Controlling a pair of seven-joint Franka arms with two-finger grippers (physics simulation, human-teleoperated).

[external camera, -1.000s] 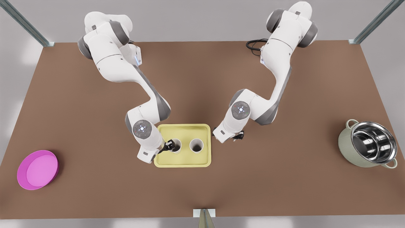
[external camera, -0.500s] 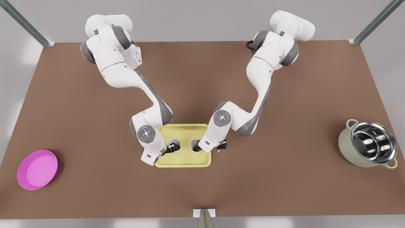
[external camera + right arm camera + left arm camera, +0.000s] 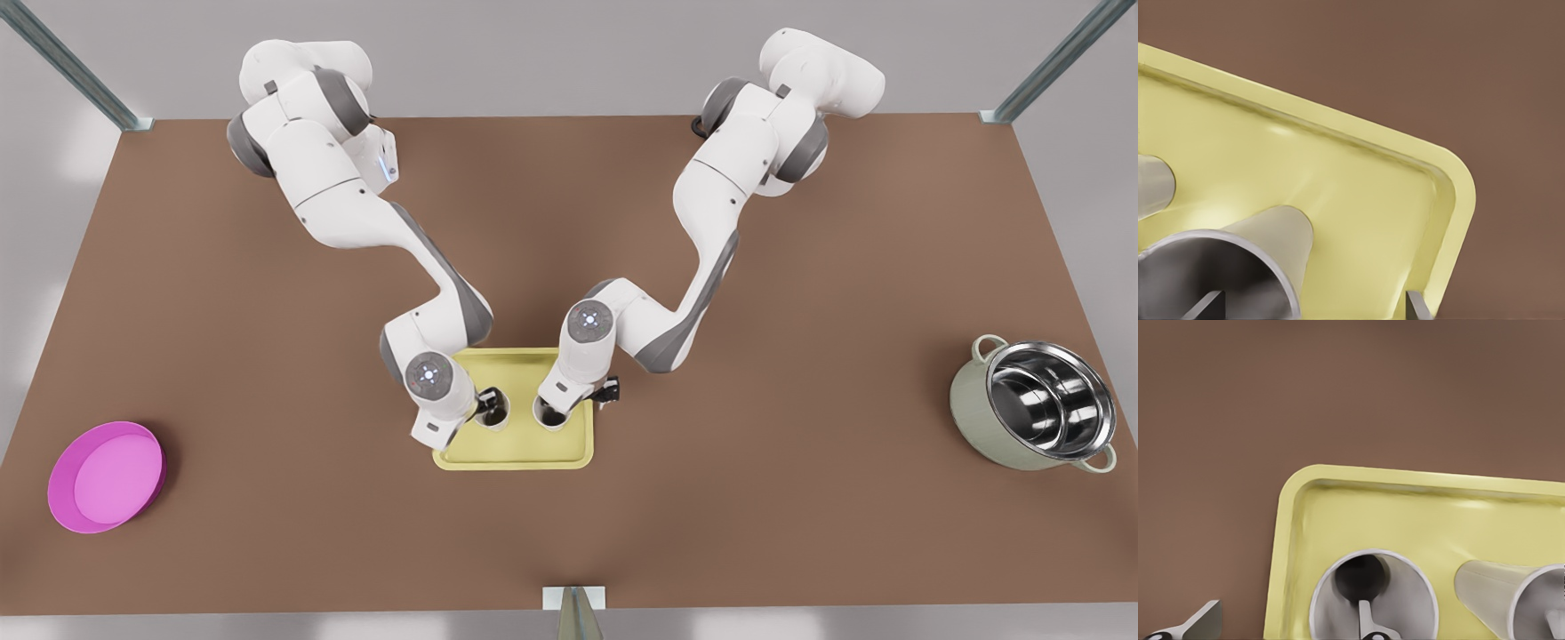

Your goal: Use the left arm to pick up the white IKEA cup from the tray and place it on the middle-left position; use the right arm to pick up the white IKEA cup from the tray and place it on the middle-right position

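A pale yellow tray [image 3: 520,455] lies mid-table and carries two white cups standing upright. My left gripper [image 3: 484,410] is down at the cup [image 3: 494,414] on the front view's left. It is open: one finger [image 3: 1365,621] is inside the cup [image 3: 1405,600] and the other finger [image 3: 1197,628] is outside, off the tray [image 3: 1418,513]. Over the other cup [image 3: 548,415] sits my right gripper [image 3: 557,411], also open. One of its fingers [image 3: 1205,305] is inside that cup [image 3: 1265,247], the other [image 3: 1417,305] at the tray rim [image 3: 1451,200].
A magenta plate [image 3: 107,476] sits at the front view's near left. A green pot with a steel bowl inside [image 3: 1036,416] stands at the right. Bare brown tabletop [image 3: 267,427] spreads on both sides of the tray. A black cable [image 3: 707,124] lies by the right arm's base.
My right arm swung in from beside the tray and lowered its gripper over the right-hand cup. The left gripper shifted slightly while staying at its cup. Both cups stand where they were.
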